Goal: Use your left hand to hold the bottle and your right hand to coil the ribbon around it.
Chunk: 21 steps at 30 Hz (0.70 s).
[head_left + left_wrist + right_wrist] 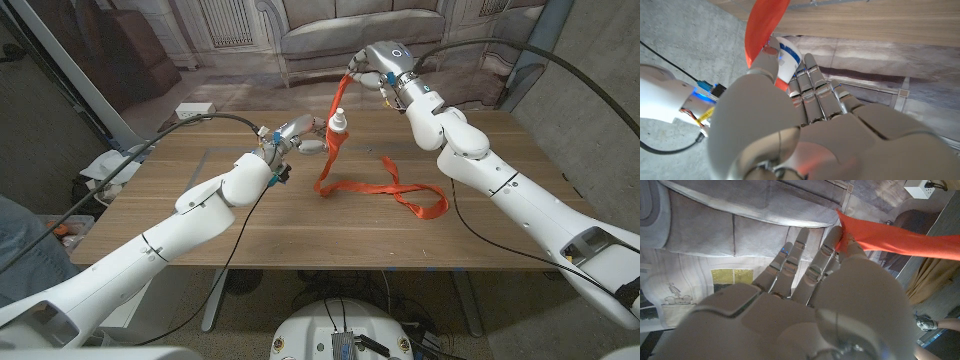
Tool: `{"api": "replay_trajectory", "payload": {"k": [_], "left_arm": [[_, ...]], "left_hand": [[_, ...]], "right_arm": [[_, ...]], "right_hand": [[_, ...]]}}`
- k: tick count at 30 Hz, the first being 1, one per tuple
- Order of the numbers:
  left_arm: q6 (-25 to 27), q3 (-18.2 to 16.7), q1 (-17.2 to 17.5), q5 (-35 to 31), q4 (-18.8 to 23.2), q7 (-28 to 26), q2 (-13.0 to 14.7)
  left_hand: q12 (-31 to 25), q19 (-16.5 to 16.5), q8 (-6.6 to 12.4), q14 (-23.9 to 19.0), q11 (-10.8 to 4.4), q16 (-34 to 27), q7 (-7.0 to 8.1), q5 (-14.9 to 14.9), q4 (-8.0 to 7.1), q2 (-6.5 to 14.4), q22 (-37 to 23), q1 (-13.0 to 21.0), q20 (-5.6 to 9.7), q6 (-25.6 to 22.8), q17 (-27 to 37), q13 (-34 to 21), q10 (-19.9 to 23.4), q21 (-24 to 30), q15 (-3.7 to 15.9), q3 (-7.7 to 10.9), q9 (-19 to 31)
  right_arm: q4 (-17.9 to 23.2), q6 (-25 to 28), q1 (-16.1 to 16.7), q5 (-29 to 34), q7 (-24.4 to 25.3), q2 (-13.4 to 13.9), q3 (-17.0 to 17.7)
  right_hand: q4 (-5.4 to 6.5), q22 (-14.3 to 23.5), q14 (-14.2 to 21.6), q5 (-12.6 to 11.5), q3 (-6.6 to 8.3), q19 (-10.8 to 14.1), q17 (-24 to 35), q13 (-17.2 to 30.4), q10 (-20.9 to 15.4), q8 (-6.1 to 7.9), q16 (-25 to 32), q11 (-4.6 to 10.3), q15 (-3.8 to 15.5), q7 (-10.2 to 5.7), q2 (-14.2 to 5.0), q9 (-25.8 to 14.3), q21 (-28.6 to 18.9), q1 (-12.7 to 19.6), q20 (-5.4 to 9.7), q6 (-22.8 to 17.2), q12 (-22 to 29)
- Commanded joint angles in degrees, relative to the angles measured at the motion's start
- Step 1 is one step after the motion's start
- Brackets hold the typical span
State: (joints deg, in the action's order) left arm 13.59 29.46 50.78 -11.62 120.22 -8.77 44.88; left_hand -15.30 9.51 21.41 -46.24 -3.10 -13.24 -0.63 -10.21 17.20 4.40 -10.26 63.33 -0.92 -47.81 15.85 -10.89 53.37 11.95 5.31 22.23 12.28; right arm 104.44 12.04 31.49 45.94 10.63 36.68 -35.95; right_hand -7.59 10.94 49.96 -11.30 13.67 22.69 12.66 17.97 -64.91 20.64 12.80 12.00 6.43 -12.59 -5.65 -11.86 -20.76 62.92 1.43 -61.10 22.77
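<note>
My left hand [296, 138] grips a small white bottle [339, 124] and holds it above the far middle of the table; the bottle [785, 56] with its blue label shows past my left hand [790, 115]. An orange ribbon [335, 150] runs from my raised right hand [372, 72] down past the bottle, then trails in loops across the table toward the right [410, 192]. In the right wrist view my right hand [840, 280] pinches the ribbon's end [880, 237] between thumb and fingertips. The ribbon [765, 25] passes in front of the bottle.
The wooden table [250, 220] has a white power strip [196, 109] at its far left corner. A person's sleeve [25, 250] shows at the left edge. A cable [190, 125] arches along my left arm. A sofa backdrop [350, 30] stands behind the table.
</note>
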Motion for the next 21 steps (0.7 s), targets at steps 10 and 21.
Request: {"api": "replay_trajectory", "payload": {"k": [10, 21], "left_arm": [[1.39, -5.88, 3.11, 4.22, -2.64, -10.79, -4.04], [-1.00, -7.19, 4.06, 6.77, -3.73, -13.03, -4.76]], "left_hand": [[-9.29, 0.05, 2.85, -0.23, -6.34, -0.26, 1.45, -0.31, -9.36, 1.17, -0.22, 0.55, 0.28, -8.20, 0.30, -25.77, 6.28, 0.05, 2.84, 9.29, 4.05], [-9.16, 0.22, 2.96, -0.37, -6.22, -0.33, 1.57, -0.29, -9.39, 1.15, -0.22, 0.49, 0.09, -8.14, 0.42, -25.75, 6.09, 0.11, 2.86, 9.26, 4.03]], "right_arm": [[9.78, 5.30, 12.31, -6.02, 5.27, 6.62, 6.49], [11.71, 7.45, 17.49, -8.05, 7.54, 7.79, 8.44]], "right_hand": [[-0.25, 0.00, 0.43, -0.21, 0.15, 0.39, 0.03, 0.45, -0.79, 0.32, -0.13, 0.02, 5.88, -0.05, -0.38, -0.13, 0.30, -0.05, -0.23, -0.46, 0.30], [-0.23, -0.01, 0.41, -0.26, 0.20, 0.31, -0.08, 0.61, -0.89, 0.32, -0.29, 0.03, 5.93, -0.03, -0.34, -0.11, 0.47, -0.05, -0.24, -0.57, 0.34]]}}
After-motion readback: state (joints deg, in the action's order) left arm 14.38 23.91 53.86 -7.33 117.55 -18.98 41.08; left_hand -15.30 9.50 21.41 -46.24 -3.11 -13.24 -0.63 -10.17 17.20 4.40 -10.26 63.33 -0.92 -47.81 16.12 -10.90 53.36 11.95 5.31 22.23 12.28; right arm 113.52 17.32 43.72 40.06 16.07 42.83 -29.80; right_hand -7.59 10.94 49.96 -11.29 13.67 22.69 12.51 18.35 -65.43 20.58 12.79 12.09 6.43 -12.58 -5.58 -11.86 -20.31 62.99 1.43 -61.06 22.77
